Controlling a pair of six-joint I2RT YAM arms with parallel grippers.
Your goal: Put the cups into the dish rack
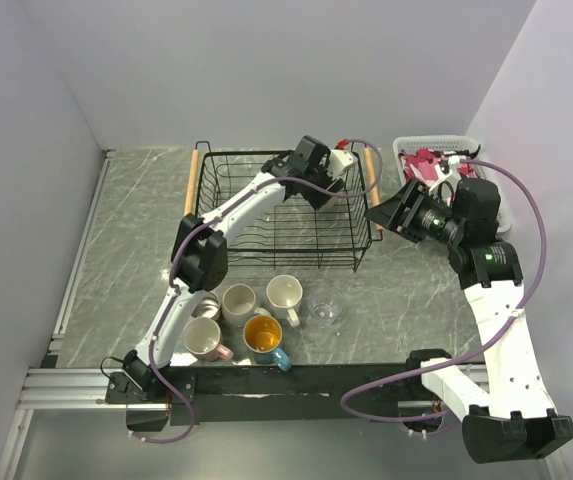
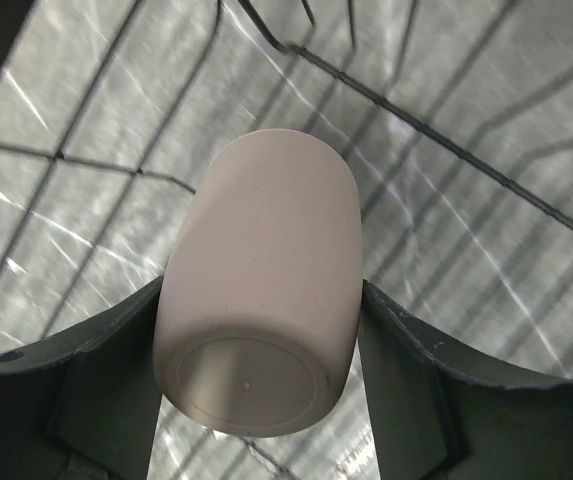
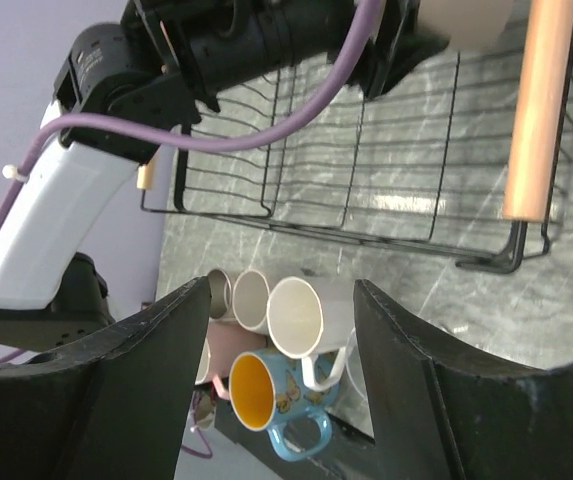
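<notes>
My left gripper (image 2: 261, 300) is clamped on the tan cup (image 2: 266, 230), its base toward the wrist camera, above the dish rack (image 1: 266, 266) floor. My right gripper (image 3: 281, 295) stands part open and empty near the rack's right side. The white mug (image 1: 284, 294) and blue mug (image 1: 265, 336) stand in front of the rack.

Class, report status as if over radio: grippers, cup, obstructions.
Left gripper shut on tan cup, over dish rack. Right gripper open, empty, beside rack. No obstruction seen under cup.
</notes>
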